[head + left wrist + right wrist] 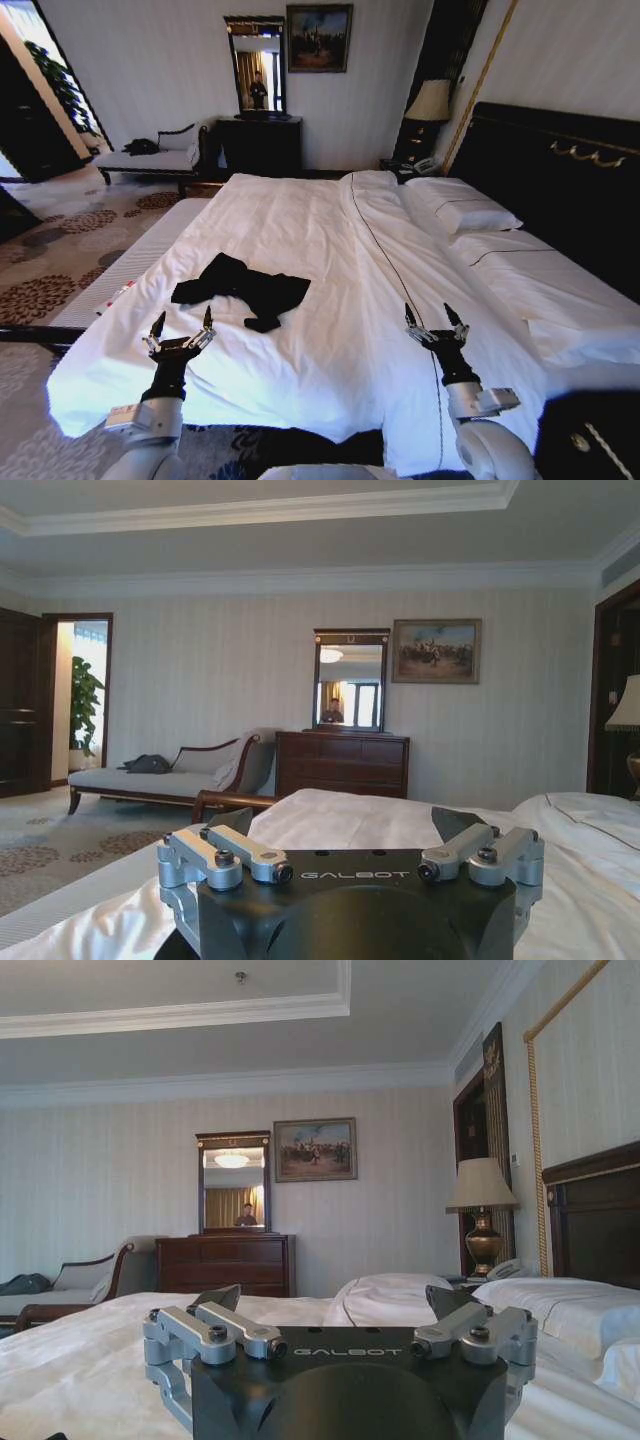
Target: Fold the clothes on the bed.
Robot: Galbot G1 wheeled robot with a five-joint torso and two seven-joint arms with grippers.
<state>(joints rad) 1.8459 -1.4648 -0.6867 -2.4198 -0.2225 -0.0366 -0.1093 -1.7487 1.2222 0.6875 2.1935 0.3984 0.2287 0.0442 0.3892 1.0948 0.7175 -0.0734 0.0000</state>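
Observation:
A black T-shirt (pixel 240 289) lies crumpled on the white bed (pixel 330 230), toward the bed's left side near the foot. My left gripper (pixel 183 324) hangs open just in front of the shirt, a little to its left, with nothing between its fingers. My right gripper (pixel 435 318) stands open over the sheet well to the right of the shirt, also empty. In the left wrist view the open gripper (pixel 350 832) looks across the bed to the far wall. In the right wrist view the open gripper (pixel 340 1305) faces the same way.
White pillows (pixel 460 205) lie against the dark headboard (pixel 560 170) at the right. A small white tube (pixel 113 297) lies at the bed's left edge. A bench (pixel 160 155), a dark dresser (pixel 260 145) with mirror and a lamp (pixel 430 105) stand at the far wall.

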